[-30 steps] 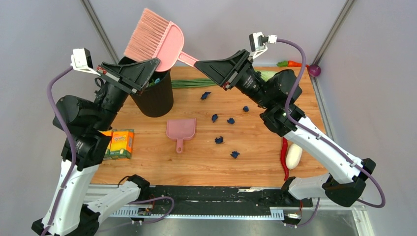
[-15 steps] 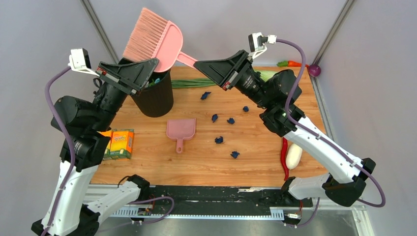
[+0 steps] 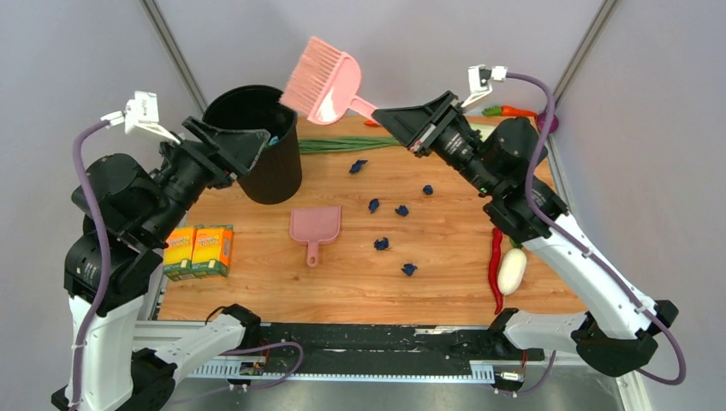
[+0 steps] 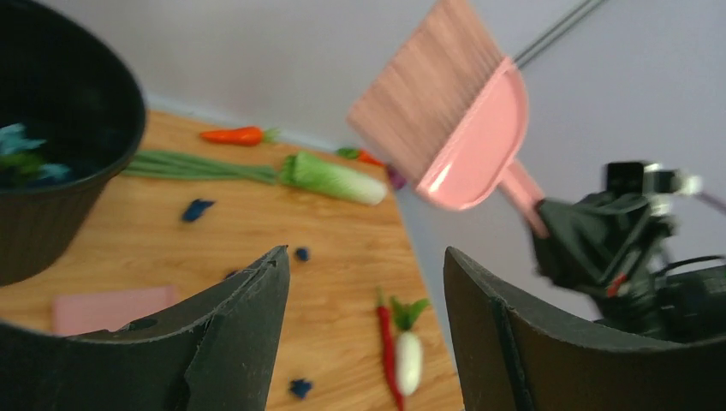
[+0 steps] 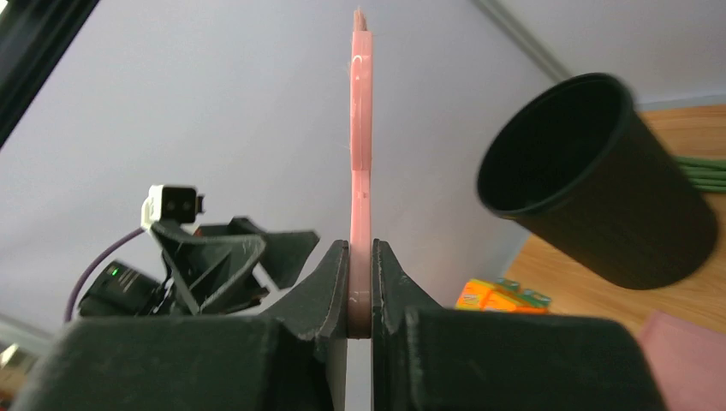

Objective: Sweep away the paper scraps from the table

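My right gripper (image 3: 385, 115) is shut on the handle of the pink brush (image 3: 329, 80) and holds it in the air above the table's (image 3: 445, 291) far edge, bristles pointing up and left. In the right wrist view the handle (image 5: 360, 184) is clamped edge-on between the fingers (image 5: 327, 282). My left gripper (image 3: 261, 141) hangs open and holds nothing beside the black bin (image 3: 272, 175); its wrist view shows the brush (image 4: 454, 128) well ahead of it. Several dark blue paper scraps (image 3: 382, 244) lie scattered mid-table, one near the back (image 3: 358, 166).
A pink dustpan (image 3: 314, 227) lies left of the scraps. Two orange boxes (image 3: 199, 250) sit at the left edge. Green onions (image 3: 338, 144) lie along the back. A red chili (image 3: 495, 270) and white radish (image 3: 511, 270) lie at the right edge, a carrot (image 3: 512, 110) at the far corner.
My left gripper has opened, let go of the brush head and drawn back to the left. The right arm has carried the brush to the right, off the bin.
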Robot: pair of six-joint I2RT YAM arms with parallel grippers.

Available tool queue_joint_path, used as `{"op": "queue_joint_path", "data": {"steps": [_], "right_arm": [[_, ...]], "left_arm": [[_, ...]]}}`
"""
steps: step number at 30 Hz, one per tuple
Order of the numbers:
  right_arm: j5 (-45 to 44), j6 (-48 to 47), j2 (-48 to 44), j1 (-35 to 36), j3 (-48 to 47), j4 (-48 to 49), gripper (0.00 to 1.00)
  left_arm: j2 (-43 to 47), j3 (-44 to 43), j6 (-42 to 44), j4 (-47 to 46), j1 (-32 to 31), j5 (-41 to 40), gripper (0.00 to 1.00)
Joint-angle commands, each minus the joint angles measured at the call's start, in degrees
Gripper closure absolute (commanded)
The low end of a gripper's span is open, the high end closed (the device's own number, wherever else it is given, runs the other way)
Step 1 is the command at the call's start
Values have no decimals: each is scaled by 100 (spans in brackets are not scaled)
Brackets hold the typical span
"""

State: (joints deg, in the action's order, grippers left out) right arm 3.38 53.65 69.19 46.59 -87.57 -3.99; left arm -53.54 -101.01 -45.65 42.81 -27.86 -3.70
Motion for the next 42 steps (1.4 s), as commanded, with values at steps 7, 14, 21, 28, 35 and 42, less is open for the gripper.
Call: {"op": "queue_joint_path", "data": {"steps": [7,14,21,28,35,42], "right_arm": [[-1602,-1014,-406,-387,-972,-3273,100],[-2121,-1278,-249,-387,-1315,-4539,100],[-2000,-1418,770,-545,-2141,-6015,100],[-1472,-1533,1035,-1090,-1975,-6342,100],[-1199,-1700,1009,-1319,-1729,-6246,100],[-1032,-1682,912,-1363,-1518,-6079,100]], "left_arm": [[-192,880,1734,2733,26,-62,25],[-289,2462,2077,2645,-53,19,24],[-622,3657,2332,2005,-378,45,23],[-1298,4116,2745,1310,-545,204,22],[-2064,4283,3097,932,-545,133,21],[-2609,4590,2676,317,-545,10,21]]}}
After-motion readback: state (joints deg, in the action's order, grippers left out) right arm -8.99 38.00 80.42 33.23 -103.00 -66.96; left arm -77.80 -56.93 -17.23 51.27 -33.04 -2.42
